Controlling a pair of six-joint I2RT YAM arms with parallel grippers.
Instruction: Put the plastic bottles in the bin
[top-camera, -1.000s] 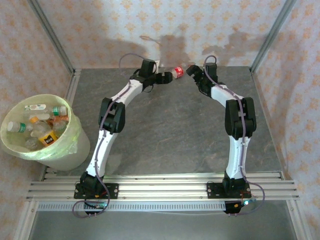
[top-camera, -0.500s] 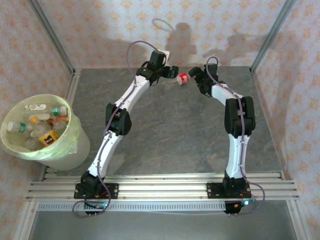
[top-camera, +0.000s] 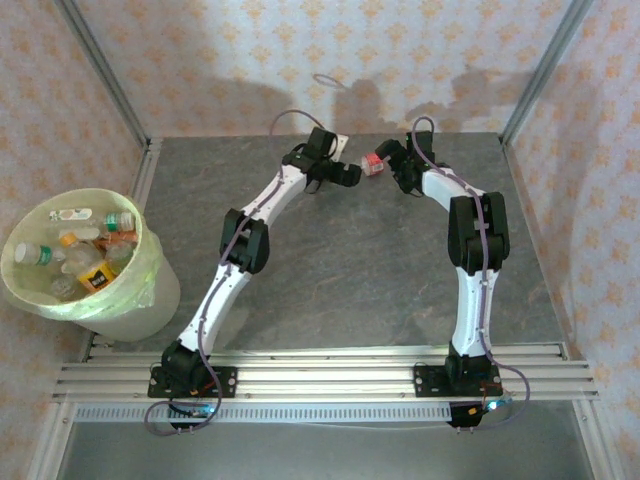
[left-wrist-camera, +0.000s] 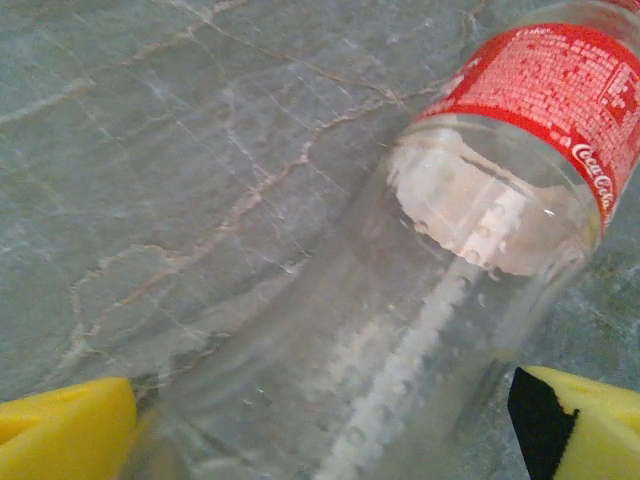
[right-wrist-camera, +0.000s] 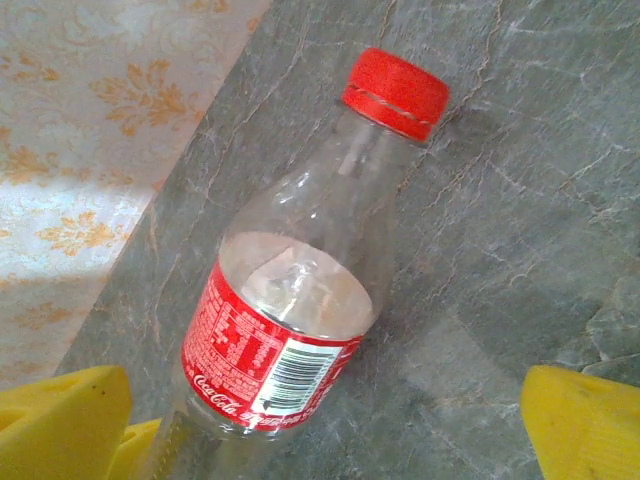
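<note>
Left fingers (left-wrist-camera: 62, 432): spread wide, not clenched. The bottle (left-wrist-camera: 420, 300), clear with a red cola label, lies lengthwise between them, and its wall fills nearly the whole gap. One pad stands right at that wall; whether either pad presses on it, I cannot tell. The label end points away from my left gripper (left-wrist-camera: 320, 445). Right fingers (right-wrist-camera: 585, 420): likewise released and wide apart, holding nothing. Seen from my right gripper (right-wrist-camera: 325, 430), the same bottle runs away from me, label nearest and red cap (right-wrist-camera: 396, 92) farthest. It sits off-centre there, just beside one pad, with bare table between it and the other pad. From above, the bottle is between my two grippers, which face each other at the far middle of the grey table (top-camera: 330, 270), near the patterned back wall (top-camera: 300, 60). The bin (top-camera: 150, 290) stands upright well apart from both grippers, off the table's left side toward the near corner. Several other bottles (top-camera: 80, 262) lie heaped inside it, with orange, green and white labels showing.
</note>
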